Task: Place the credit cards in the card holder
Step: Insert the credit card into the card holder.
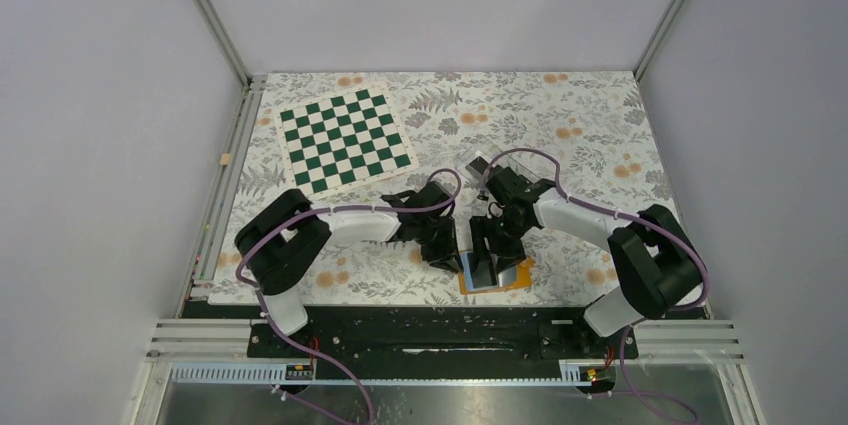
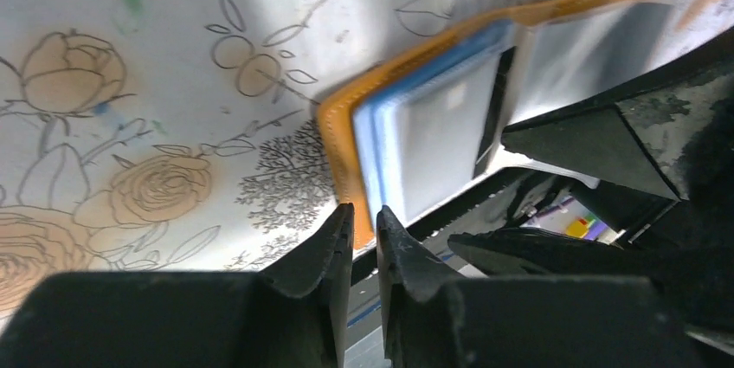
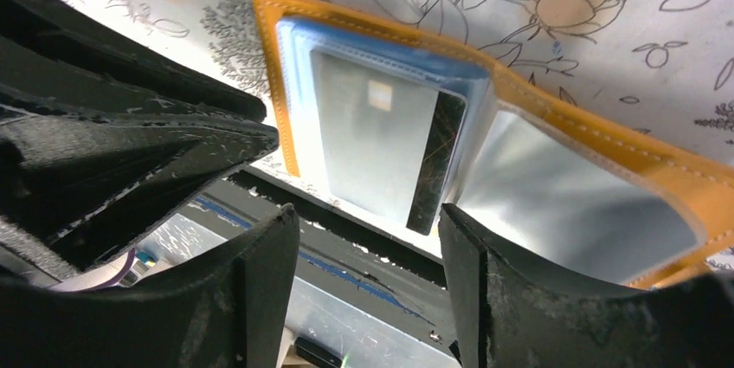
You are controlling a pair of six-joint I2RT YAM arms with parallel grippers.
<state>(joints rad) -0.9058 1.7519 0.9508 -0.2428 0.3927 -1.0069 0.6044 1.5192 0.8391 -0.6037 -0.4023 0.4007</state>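
The left gripper (image 2: pixel 363 222) has its jaws almost together at the wallet's (image 2: pixel 339 138) left corner; I cannot tell whether they pinch it. The wallet lies spread flat at the near table edge. One card (image 3: pixel 372 143) sits most of the way into the left half's blue pocket (image 3: pixel 389 52), its dark stripe end sticking out. The right gripper (image 3: pixel 368 247) is spread wide and empty beside that end. I judge it needs a final push; another card lies on the table behind the right gripper.
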